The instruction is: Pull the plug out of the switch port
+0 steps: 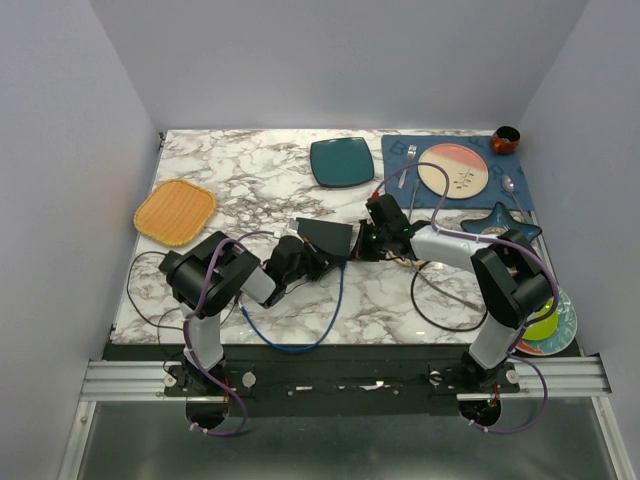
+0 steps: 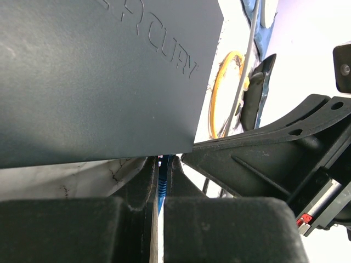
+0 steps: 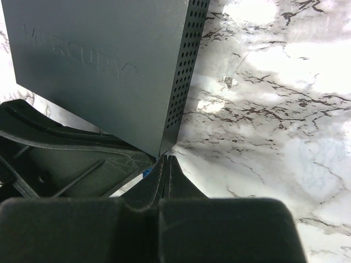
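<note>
Clenched on the left: fingers of the left gripper squeezed almost together on a thin blue cable, right under the near edge of the thin, flat, matte-black rectangular switch, lid embossed MERCURY. Cannot tell plug in or out of its socket; hidden beneath the box.

Closed on the right too: fingers of the right gripper pressed flat against each other, tips just at a corner of the switch, beside its perforated side wall. Cannot tell whether touching it.

Seen from above: switch near the middle of the white, grey-veined marble bench, directly between both grippers, with the blue cable looping off toward the near edge and back under the left arm. Farther back, a dark teal square plate. Far left, an orange woven square mat. Back right, a blue placemat carrying a round pink plate, fork and spoon, with a small brown cup at its far corner. In front of it, a dark blue star-shaped dish; at the near right corner, stacked green and yellow plates.
</note>
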Robot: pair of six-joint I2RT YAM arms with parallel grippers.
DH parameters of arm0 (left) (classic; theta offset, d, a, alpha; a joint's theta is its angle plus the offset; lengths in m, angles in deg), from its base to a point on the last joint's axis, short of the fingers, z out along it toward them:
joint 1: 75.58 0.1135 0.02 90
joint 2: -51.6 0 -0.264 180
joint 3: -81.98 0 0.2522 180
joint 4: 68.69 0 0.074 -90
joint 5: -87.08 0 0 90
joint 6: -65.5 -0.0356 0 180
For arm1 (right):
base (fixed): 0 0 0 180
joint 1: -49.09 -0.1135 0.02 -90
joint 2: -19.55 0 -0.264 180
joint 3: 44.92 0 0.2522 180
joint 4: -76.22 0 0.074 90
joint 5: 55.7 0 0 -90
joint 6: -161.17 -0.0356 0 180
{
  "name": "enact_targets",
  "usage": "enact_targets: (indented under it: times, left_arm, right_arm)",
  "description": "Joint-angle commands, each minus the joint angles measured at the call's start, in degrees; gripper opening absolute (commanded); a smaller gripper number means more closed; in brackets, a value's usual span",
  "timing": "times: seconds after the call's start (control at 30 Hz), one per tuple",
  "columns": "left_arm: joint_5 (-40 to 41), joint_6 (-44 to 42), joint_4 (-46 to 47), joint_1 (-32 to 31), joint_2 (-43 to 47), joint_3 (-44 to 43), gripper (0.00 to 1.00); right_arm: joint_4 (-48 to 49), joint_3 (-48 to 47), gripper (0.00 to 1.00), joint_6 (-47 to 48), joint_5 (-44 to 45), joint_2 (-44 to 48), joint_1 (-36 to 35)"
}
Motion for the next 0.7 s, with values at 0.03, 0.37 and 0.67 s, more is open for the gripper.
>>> enact_targets:
  times: [0.03, 0.37, 0.67]
  left_arm:
    - [-0.3, -1.2, -6.8, -0.4, -2.6, 2.3, 0.0]
    - [-0.3, -0.9, -6.3, -0.4, -2.5, 2.6, 0.0]
    - [-0.6, -1.0, -5.9, -0.4, -2.3, 3.0, 0.0]
  right_arm:
    - [-0.1, -2.3, 0.01, -0.3, 0.1, -1.3, -0.7]
    - [-0.2, -0.6, 0.01, -0.6, -0.7, 0.3, -2.4]
    - [-0.9, -3.2, 0.01, -1.3, 0.5, -1.8, -2.7]
